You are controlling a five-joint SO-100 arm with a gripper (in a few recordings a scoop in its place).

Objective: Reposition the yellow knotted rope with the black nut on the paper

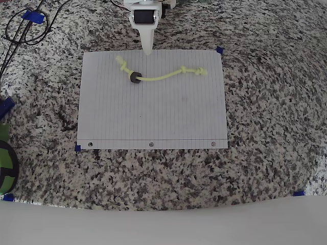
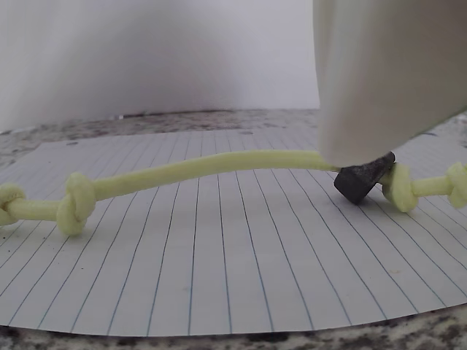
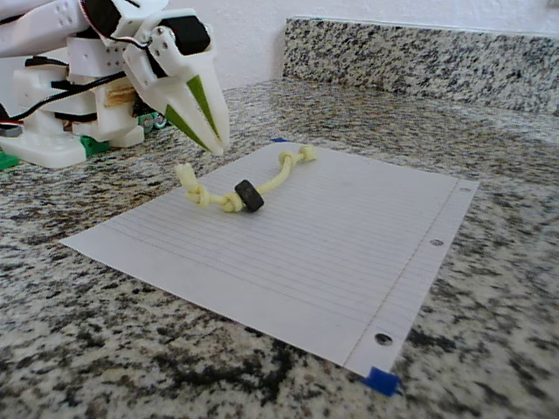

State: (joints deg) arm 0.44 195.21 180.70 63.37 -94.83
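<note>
The yellow knotted rope point(image 1: 162, 77) lies on the upper part of the paper point(image 1: 153, 117), gently curved, with knots near both ends. The black nut point(image 1: 135, 77) is threaded on it close to its left end in the overhead view. My white gripper point(image 1: 147, 49) hangs just above the paper's far edge, shut and holding nothing, a short way from the nut. In the fixed view the gripper point(image 3: 218, 145) points down beside the rope point(image 3: 281, 178) and the nut point(image 3: 249, 195). The wrist view shows one finger point(image 2: 379, 73) in front of the nut point(image 2: 361, 182), the rope point(image 2: 204, 166) lying across the paper point(image 2: 241, 270).
The paper rests on a speckled granite counter point(image 1: 265, 153), its corners marked with blue tape point(image 1: 219, 50). Black cables point(image 1: 25, 25) loop at the upper left. A green and black object point(image 1: 5, 161) sits at the left edge. The arm's base point(image 3: 52, 122) stands behind the paper.
</note>
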